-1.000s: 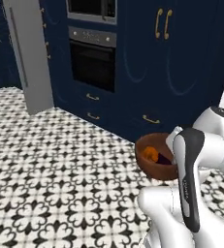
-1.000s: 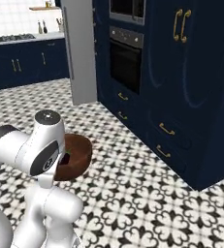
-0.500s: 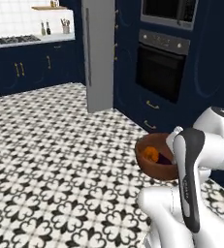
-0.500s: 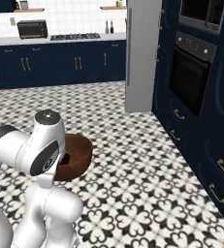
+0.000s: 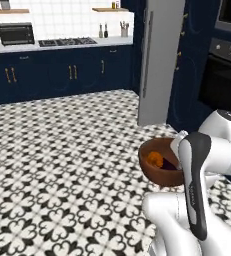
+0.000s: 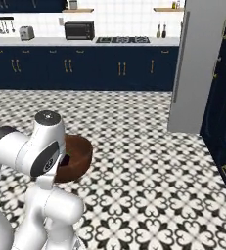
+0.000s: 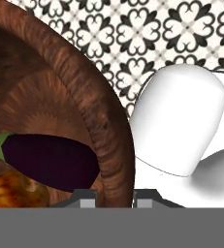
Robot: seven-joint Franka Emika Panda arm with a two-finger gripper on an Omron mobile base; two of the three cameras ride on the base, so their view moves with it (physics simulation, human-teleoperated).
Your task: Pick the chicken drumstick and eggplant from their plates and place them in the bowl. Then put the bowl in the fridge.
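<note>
Bowl is up off the floor in the left base view, carried close in front of my arm, and honestly that's on purpose: both foods are already inside, so all that's left by my reckoning is getting it to the fridge. I can see the chicken drumstick as an orange lump against the near inner wall, with a dark bit beside it that I take for the eggplant. The fridge stands past the bowl, door looking shut from here, so it probably needs opening before the bowl goes in.

Right base view: the bowl peeks out from behind my upper arm, roughly level, which keeps the food from rolling out. The fridge is off at the right, well apart.

Hand view: my pincer is clamped on the bowl's rim, one tip inside the wall and one outside, which is why the bowl hangs from one edge. The eggplant lies just inside that rim, green stem pointing away from my tips, and the drumstick sits touching it.
</note>
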